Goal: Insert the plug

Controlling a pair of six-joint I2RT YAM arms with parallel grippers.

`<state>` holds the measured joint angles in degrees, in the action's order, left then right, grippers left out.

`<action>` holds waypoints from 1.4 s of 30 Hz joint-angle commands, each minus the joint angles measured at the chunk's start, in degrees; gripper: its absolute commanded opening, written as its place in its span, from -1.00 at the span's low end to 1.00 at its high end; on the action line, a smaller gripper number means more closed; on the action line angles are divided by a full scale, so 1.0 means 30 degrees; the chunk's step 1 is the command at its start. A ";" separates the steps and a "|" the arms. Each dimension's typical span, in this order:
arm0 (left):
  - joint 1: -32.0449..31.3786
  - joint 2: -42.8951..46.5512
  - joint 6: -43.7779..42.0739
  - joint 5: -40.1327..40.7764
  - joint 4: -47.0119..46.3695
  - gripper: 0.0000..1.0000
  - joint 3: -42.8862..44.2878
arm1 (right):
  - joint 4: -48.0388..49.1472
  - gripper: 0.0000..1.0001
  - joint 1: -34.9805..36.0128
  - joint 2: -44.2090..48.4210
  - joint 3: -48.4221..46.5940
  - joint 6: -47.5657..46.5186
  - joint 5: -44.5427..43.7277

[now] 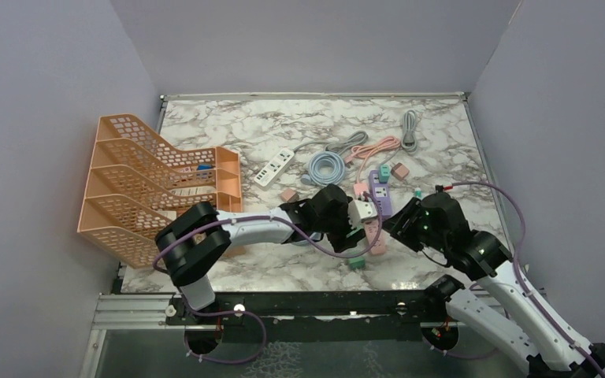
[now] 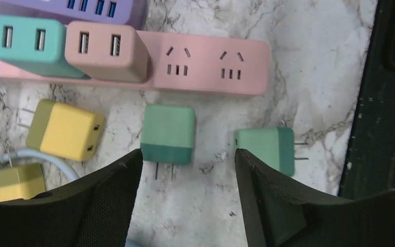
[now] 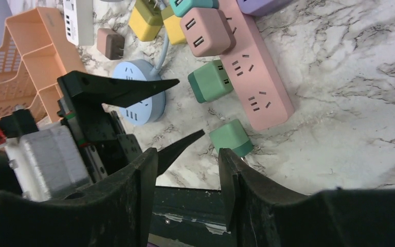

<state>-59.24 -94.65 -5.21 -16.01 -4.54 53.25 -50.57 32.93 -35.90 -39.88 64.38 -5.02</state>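
Left gripper: I see the left gripper standing fairly wide and holding nothing, with bare marble in the gap.
Plug: the two-tone green cube plug lies just beyond the tips, nearer one finger, prongs pointing back at the gripper. I cannot tell whether that finger touches it.
Second plug: a paler green plug with a dark green end lies just past the other finger, prongs pointing away from the gap.
Strip: the long pink power strip lies crosswise beyond the cube plug, close but apart, with two free outlets facing the gap. A teal USB charger and a dusty pink USB charger sit on it further along.
Right gripper: the right gripper has a narrower gap and is empty. The second plug sits just beyond one fingertip.
Both wrist views: plug prongs, and a yellow and olive plug off to the side.
Right wrist view only: the left gripper's pointed black fingers side-on, and a round pale blue socket hub behind them.
Top view only: both arms meet over the strip. An orange mesh file rack and a white power strip lie well apart from the grippers.
Surface: a white marble-pattern tabletop with grey veins.
Room: plain lavender walls on three sides.
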 commanded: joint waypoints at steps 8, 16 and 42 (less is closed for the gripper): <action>0.0011 -0.3576 -0.4243 0.0854 0.1126 0.12 0.2683 | -0.1293 -0.07 -0.0046 0.1213 0.0061 0.1719 -0.1546; 0.0002 -0.3968 -0.4941 0.0020 0.1316 -0.07 0.2234 | -0.0970 -0.07 -0.0029 0.1325 0.0404 0.1934 -0.1149; 0.0031 0.5346 -0.1997 -0.2132 -0.3469 -0.71 -0.2630 | 0.3324 0.23 -0.0031 0.4312 0.1118 -0.3313 0.4744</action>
<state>-59.22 -83.31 -13.80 -18.09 -11.42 46.41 -46.70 32.93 -24.01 -36.91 59.57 2.72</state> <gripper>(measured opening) 0.470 0.596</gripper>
